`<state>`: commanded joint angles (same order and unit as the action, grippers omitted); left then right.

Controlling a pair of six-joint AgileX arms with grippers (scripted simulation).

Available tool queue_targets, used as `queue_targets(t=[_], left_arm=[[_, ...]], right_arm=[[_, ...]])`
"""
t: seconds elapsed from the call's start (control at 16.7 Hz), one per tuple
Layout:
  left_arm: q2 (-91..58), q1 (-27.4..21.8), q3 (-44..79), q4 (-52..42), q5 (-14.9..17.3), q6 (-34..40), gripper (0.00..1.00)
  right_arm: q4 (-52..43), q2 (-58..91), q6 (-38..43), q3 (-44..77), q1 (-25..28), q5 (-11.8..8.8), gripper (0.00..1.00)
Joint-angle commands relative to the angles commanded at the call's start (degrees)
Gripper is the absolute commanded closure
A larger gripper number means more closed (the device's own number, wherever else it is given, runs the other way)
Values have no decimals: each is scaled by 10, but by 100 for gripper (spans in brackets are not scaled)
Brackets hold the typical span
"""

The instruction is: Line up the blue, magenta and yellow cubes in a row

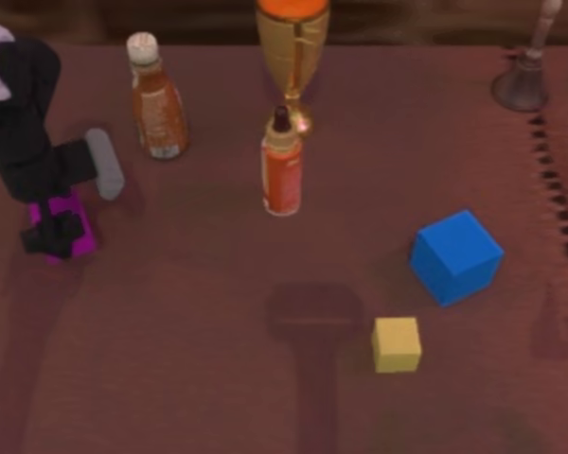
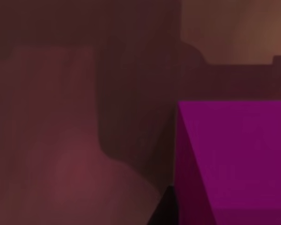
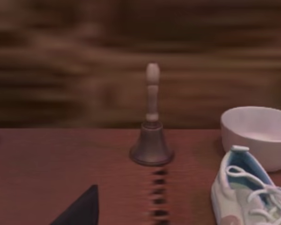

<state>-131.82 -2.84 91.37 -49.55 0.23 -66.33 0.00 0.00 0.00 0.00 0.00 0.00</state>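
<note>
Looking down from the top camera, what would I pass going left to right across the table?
Left pincer over the magenta cube → brown sauce bottle → orange bottle → yellow cube → blue cube → bell. I left out the gold trophy cup, which overlaps the orange bottle's place.

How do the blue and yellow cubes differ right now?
Size: the blue cube is clearly larger than the yellow cube. Pose: the blue cube sits turned at an angle to the table edges; the yellow cube sits nearly square. Place: the blue cube lies farther right and farther back than the yellow cube. Both are plain matte cubes resting free on the table, apart from each other.
</note>
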Motion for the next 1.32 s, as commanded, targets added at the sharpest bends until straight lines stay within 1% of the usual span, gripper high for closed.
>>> queue_targets(t=[0.18, 0.36, 0.72, 1.08, 1.2, 1.32], left_arm=[[0, 0, 0, 0, 0, 0, 100], [17, 0, 8, -22, 4, 4, 100], [60, 9, 75, -137, 4, 5, 100], [64, 5, 80, -143, 4, 6, 100], [66, -15, 80, -144, 4, 17, 100], [69, -58, 80, -147, 4, 39, 100]], right_arm=[[0, 0, 0, 0, 0, 0, 0], [0, 0, 0, 0, 0, 0, 0], [0, 0, 0, 0, 0, 0, 0], [0, 0, 0, 0, 0, 0, 0], [0, 0, 0, 0, 0, 0, 0], [0, 0, 0, 0, 0, 0, 0]])
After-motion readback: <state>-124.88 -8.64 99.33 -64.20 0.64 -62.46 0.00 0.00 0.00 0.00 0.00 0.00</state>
